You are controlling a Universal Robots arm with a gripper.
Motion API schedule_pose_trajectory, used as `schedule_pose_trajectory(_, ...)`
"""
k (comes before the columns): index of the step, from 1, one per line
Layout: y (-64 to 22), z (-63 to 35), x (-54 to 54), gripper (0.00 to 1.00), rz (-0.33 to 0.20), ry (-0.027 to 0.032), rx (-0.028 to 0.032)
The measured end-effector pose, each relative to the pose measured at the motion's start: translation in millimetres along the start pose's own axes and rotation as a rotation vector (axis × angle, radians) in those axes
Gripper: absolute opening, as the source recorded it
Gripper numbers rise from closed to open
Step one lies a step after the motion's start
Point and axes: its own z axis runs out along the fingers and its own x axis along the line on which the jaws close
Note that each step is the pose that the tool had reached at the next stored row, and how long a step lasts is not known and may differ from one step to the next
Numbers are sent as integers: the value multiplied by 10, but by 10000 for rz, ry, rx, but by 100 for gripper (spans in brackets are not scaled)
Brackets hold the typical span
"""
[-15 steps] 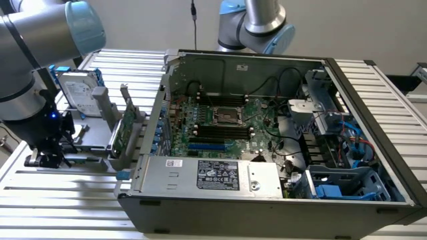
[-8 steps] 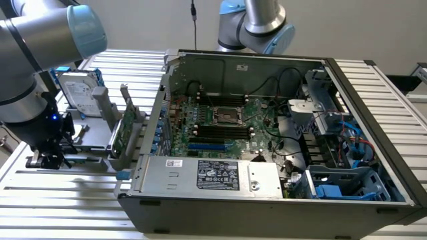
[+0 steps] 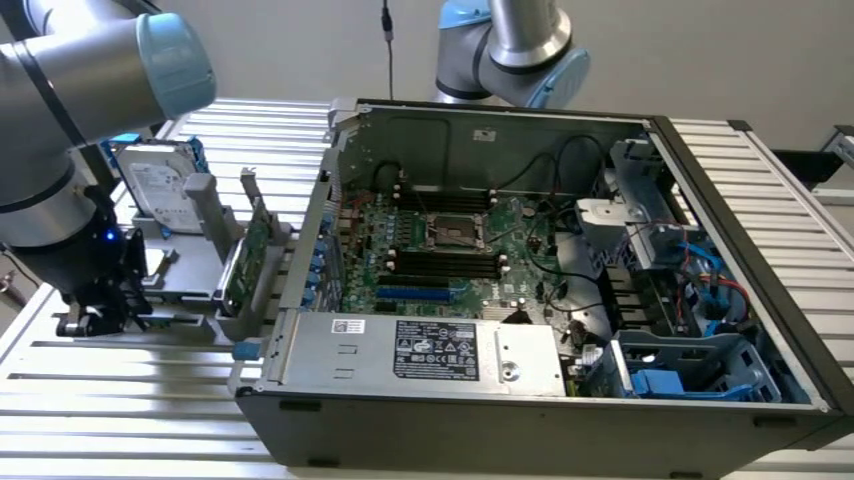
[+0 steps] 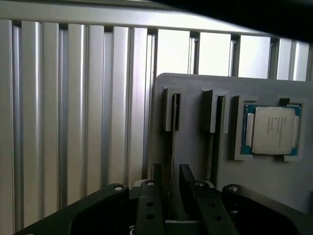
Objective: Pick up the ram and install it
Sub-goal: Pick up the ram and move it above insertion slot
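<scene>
The ram (image 4: pixel 171 147) is a thin dark stick standing on its edge in a slot of the grey holder (image 4: pixel 195 85). My gripper (image 4: pixel 170 188) hangs right over it. One black finger (image 4: pixel 156 182) stands on each side of the stick's edge, a narrow gap still showing, so the gripper is only partly open. In the exterior view my gripper (image 3: pixel 100 312) is low over the holder (image 3: pixel 180 275) at that view's left, beside the open computer case (image 3: pixel 534 400). The motherboard (image 3: pixel 441 250) lies inside the case with long black slots (image 3: pixel 447 263).
A processor chip (image 4: pixel 272 128) lies in a pocket of the holder, past a second slot (image 4: pixel 215 115). A hard drive (image 3: pixel 160 190) and a green expansion card (image 3: pixel 247 265) stand upright on the holder. The ribbed aluminium table (image 3: pixel 134 400) runs around it. A second arm (image 3: pixel 514 50) rises behind the case.
</scene>
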Motion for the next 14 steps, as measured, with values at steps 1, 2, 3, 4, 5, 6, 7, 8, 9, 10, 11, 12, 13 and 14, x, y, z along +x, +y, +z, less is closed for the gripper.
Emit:
schedule_pose_trajectory(1, 0, 1, 0, 29, 1, 0, -30)
schedule_pose_trajectory(2, 0, 1, 0, 29, 4, -1, -58)
schedule_pose_trajectory(3, 0, 1, 0, 29, 5, -2, -75)
schedule_pose_trajectory(4, 0, 1, 0, 29, 6, -2, -79)
schedule_pose_trajectory(5, -1, 2, 0, 29, 5, -3, -79)
schedule_pose_trajectory(6, -3, 3, 0, 29, 4, -5, -77)
schedule_pose_trajectory(7, -5, 3, 0, 29, 4, -5, -77)
schedule_pose_trajectory(8, -6, 2, 0, 29, 4, -4, -79)
schedule_pose_trajectory(9, -6, 2, 0, 29, 5, -3, -80)
schedule_pose_trajectory(10, -6, 1, 0, 29, 5, -3, -80)
schedule_pose_trajectory(11, -7, 2, -1, 29, 5, -4, -79)
schedule_pose_trajectory(12, -8, 2, -1, 29, 5, -4, -79)
schedule_pose_trajectory(13, -9, 2, -2, 27, 5, -4, -79)
schedule_pose_trajectory(14, -10, 2, -3, 20, 4, -4, -79)
